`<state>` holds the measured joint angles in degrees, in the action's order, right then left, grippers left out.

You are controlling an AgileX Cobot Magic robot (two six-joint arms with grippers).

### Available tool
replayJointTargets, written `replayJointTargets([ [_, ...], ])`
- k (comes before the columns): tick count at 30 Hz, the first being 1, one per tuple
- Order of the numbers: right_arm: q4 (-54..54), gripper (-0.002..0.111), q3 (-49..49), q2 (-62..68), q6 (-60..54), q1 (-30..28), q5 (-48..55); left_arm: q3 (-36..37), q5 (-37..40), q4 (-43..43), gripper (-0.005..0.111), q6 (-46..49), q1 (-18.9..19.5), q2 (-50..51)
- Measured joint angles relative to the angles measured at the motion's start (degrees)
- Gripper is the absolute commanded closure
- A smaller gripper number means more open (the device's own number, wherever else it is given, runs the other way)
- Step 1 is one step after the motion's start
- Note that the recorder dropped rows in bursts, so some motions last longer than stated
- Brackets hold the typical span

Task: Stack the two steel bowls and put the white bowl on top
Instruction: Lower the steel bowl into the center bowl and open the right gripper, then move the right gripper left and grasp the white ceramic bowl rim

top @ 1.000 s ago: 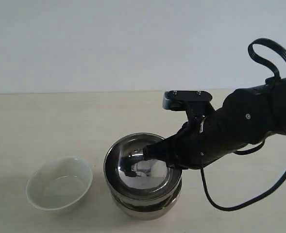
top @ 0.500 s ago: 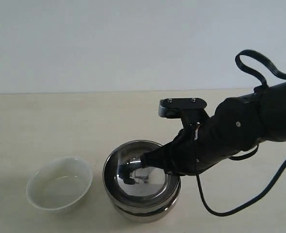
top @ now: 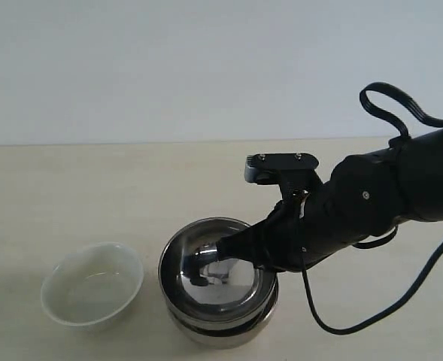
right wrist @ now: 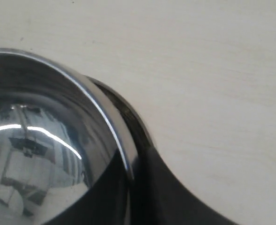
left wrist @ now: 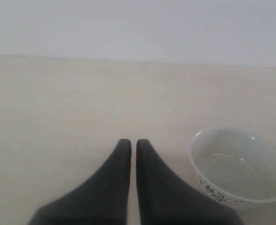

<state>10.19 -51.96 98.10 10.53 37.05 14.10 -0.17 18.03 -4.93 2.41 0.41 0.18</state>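
Bright even light; wrist views soft-focused.

**Mirror steel, glossy white, matt black**

The upper steel bowl (top: 229,293) is mirror-polished metal, and its smooth inside throws sharp reflections. The lower steel bowl (top: 221,335) beneath it has the same bright shine. At nine o'clock from them, the white bowl (top: 92,284) looks glazed and glossy, with a dark printed pattern on its outer wall. The right gripper (top: 210,263) and the left gripper (left wrist: 133,146) are matt black and plastic-looking. The table (top: 71,188) is pale, matt and faintly grained.

2 steel bowls (top: 215,298) — silver, white bowl (left wrist: 238,168) — dark-printed
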Motion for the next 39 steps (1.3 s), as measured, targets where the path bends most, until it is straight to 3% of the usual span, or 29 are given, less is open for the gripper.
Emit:
replayJointTargets([
  [4,0.2,0.066,0.0,0.0,0.0,0.1,-0.4,0.0,0.0,0.0,0.103,0.0,0.0,0.0],
  [6,0.2,0.059,0.0,0.0,0.0,0.1,-0.7,0.0,0.0,0.0,0.103,0.0,0.0,0.0],
  [22,0.2,0.060,0.0,-1.7,-1.4,0.1,-3.4,0.0,0.0,0.0,0.103,0.0,0.0,0.0],
  [25,0.2,0.068,0.0,-4.8,-2.4,0.1,-3.6,0.0,0.0,0.0,0.103,0.0,0.0,0.0],
  [30,0.2,0.105,0.0,-9.3,-2.8,0.1,-3.2,0.0,0.0,0.0,0.103,0.0,0.0,0.0],
  [31,0.2,0.108,0.0,-9.6,-2.8,0.1,-2.9,0.0,0.0,0.0,0.103,0.0,0.0,0.0],
  [39,0.2,0.108,2.3,-8.1,-4.5,0.1,-1.3,0.0,0.0,0.0,0.103,0.0,0.0,0.0],
])
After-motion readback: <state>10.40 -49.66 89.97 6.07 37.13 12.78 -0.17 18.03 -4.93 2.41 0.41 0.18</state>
